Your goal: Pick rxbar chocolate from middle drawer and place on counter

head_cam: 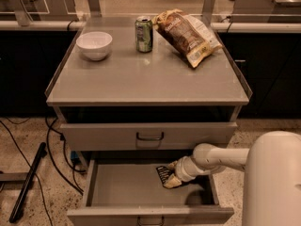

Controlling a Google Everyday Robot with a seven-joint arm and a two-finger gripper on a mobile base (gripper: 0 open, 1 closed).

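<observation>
One gripper (172,177) in middle drawer (123,193), at rxbar chocolate (162,173).

On your broad flat grey bench (141,79), the round white bowl (94,44) sits back left. The green metal can (144,34) stands to its right at back centre, and the large brown-and-yellow crinkled chip bag (186,36) lies back right. Under the bench top, a shut grey drawer (148,135) sits above the wide grey metal middle drawer (131,192), which stands pulled out. Inside it, toward the back right, lies the small flat black-wrapped bar (163,174). You will find the tool (172,180) in that drawer, at the bar's right edge.
</observation>
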